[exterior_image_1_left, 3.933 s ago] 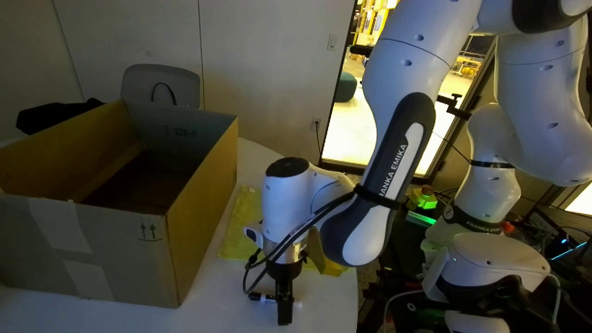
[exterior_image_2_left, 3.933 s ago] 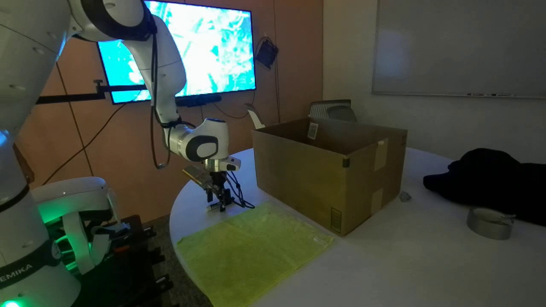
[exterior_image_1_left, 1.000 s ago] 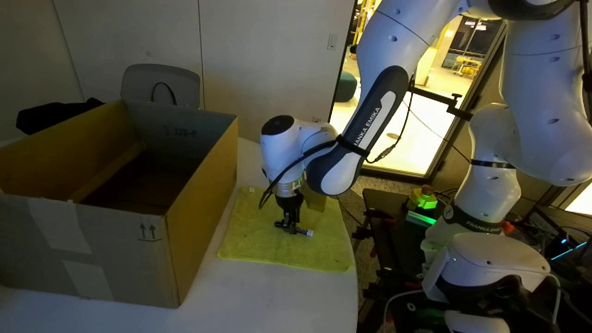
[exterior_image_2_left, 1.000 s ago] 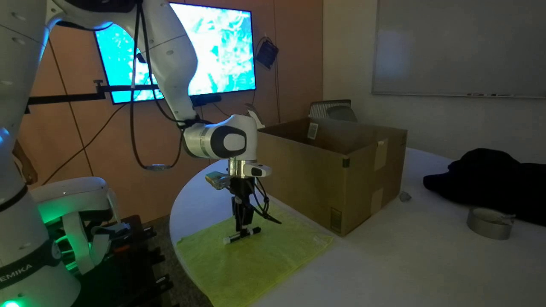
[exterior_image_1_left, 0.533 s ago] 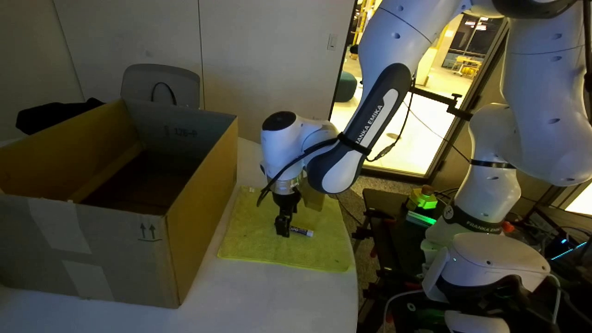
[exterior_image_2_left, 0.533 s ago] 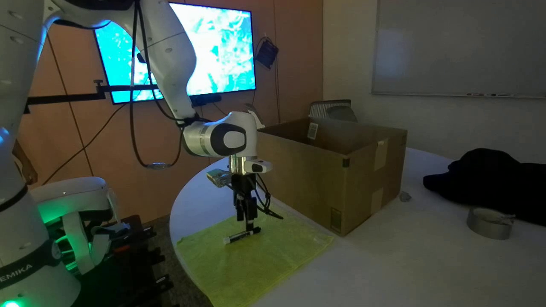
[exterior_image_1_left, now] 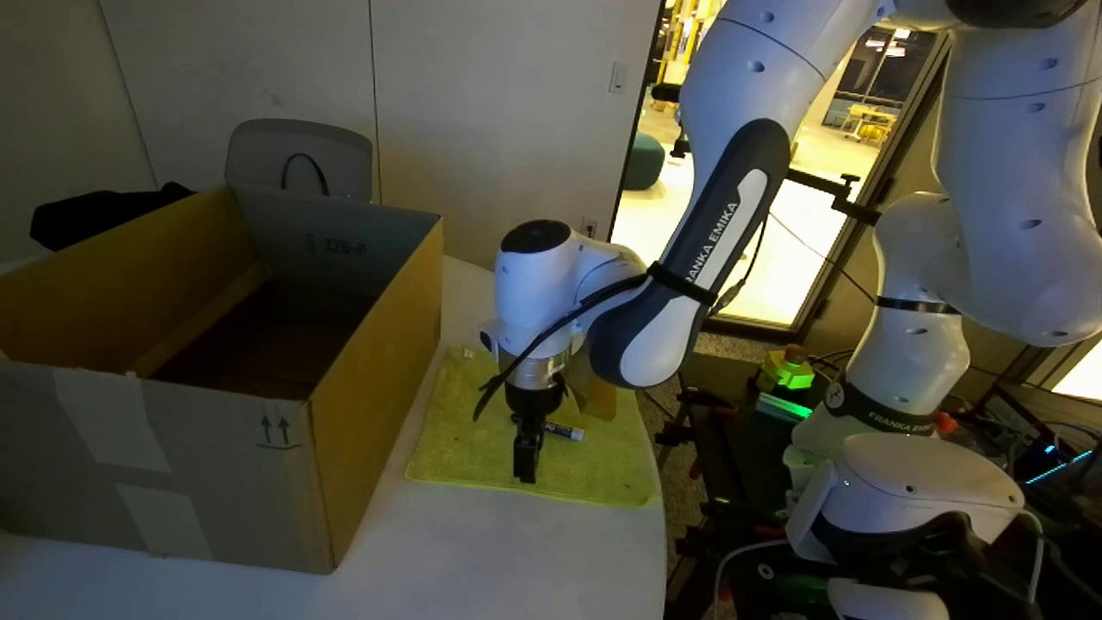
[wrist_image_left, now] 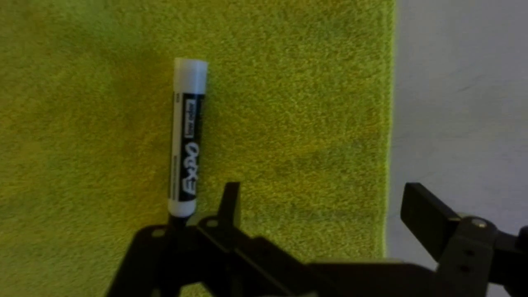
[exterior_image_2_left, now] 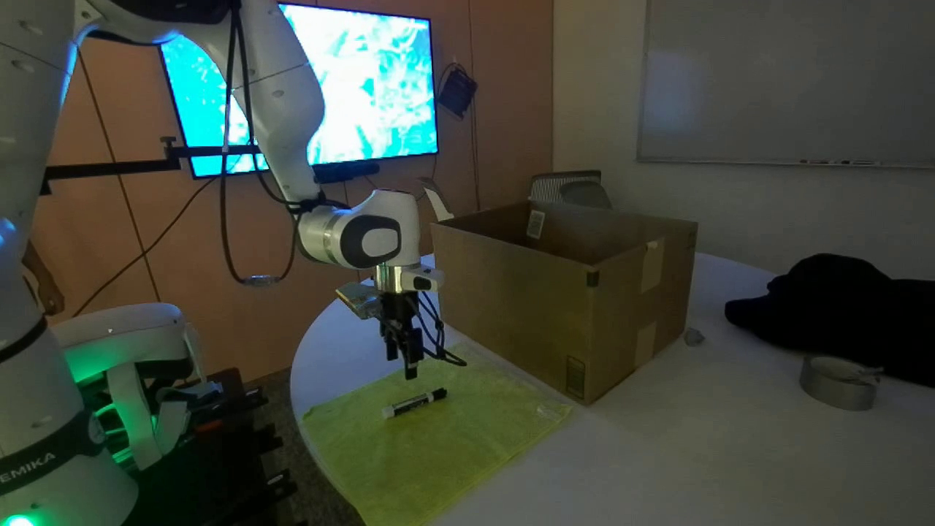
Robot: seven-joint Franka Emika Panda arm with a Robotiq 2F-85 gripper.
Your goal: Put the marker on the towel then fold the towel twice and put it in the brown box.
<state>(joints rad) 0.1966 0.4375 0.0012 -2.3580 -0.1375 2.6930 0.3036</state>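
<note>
A black-and-white marker lies on the yellow-green towel, which is spread flat on the table. Both exterior views show the marker too, partly behind the gripper in one of them. My gripper hovers above the towel, apart from the marker. In the wrist view the fingers stand wide apart, with only towel and tabletop below the gap. The marker's black cap end is partly hidden behind the left finger there, outside the jaws. The brown box stands open-topped beside the towel in both exterior views.
A tape roll and a dark cloth bundle lie on the table past the box. The box's tall side wall rises close to the towel. The round table's edge runs near the towel's outer side.
Earlier the marker was on bare table beside the towel; then it was carried over the towel. The gripper has since opened, left it lying there, and moved off toward the towel's edge.
</note>
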